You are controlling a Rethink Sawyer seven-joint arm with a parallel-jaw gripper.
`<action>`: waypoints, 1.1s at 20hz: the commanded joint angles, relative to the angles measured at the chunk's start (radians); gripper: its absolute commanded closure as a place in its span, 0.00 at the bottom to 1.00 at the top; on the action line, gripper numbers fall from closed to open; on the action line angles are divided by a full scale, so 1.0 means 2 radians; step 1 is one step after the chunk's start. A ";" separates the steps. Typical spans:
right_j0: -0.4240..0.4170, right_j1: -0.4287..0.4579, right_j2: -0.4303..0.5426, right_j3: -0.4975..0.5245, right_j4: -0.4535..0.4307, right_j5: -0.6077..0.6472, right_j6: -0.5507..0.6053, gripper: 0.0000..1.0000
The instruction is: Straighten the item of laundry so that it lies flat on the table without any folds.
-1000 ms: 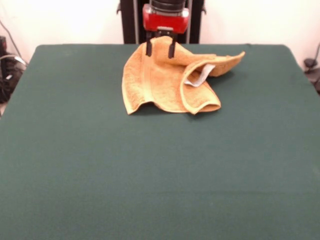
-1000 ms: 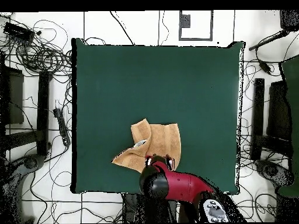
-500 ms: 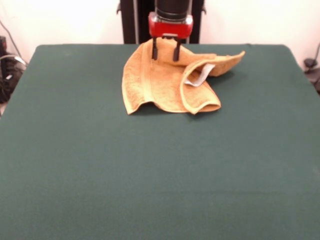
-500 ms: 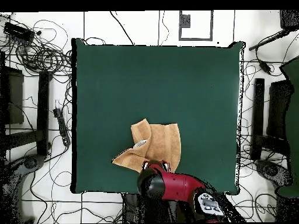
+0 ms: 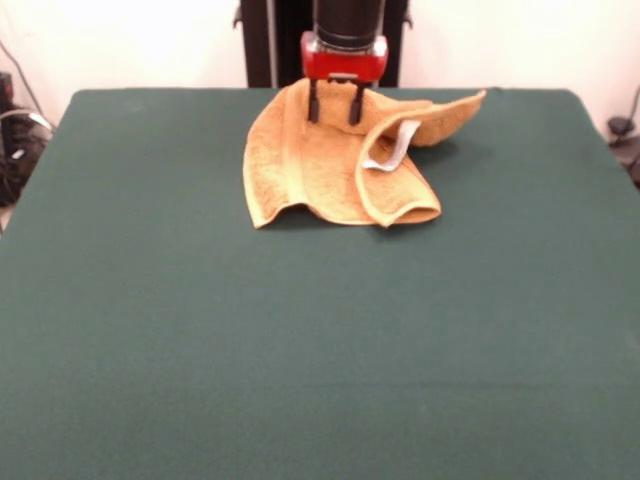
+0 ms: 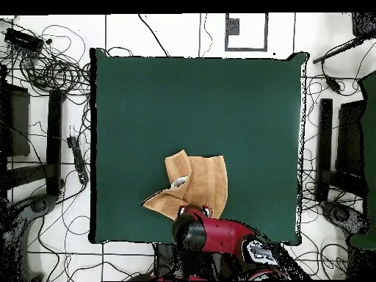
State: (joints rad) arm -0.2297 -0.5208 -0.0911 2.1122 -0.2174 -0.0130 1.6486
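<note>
1. I have the hand [image 5: 334, 105] down over the towel [image 5: 335, 160] at its edge nearest the robot. Its two dark fingers [image 5: 314, 102] stand a modest gap apart, straddling the cloth. I cannot tell from either view whether they are pinching any of it.
2. The towel lies near the robot's side of the counter [image 5: 300, 350], roughly midway across, with most of the green top bare around it. In the overhead view the arm covers the near edge of the towel [image 6: 198, 183].
3. I judge the step in hand to be taking hold of that edge; the towel is not yet flat. One flap is doubled over on the front view's right, and the white tag [image 5: 392, 145] shows on its raised fold.
4. The next move calls for a firm pinch of a single layer (not the whole bunch), then a lift and a draw that lets the doubled flap fall open.
5. As it lies, the towel's long axis runs across the front view, from the rounded lower-left corner up to a tapered tip that points upper right.
</note>
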 commanded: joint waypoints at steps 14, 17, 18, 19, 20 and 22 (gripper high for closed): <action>0.040 -0.019 0.032 -0.006 0.015 -0.008 0.090 0.00; 0.042 -0.036 0.033 0.019 0.016 -0.003 0.097 0.00; 0.043 -0.040 0.032 0.027 0.017 -0.002 0.100 0.00; 0.045 -0.044 0.030 0.034 0.018 0.001 0.101 0.00; 0.046 -0.045 0.028 0.039 0.018 0.002 0.103 0.00; 0.046 -0.037 0.026 0.043 0.018 -0.004 0.105 0.00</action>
State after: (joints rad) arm -0.1699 -0.5877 -0.0929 2.1494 -0.2176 -0.0167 1.6486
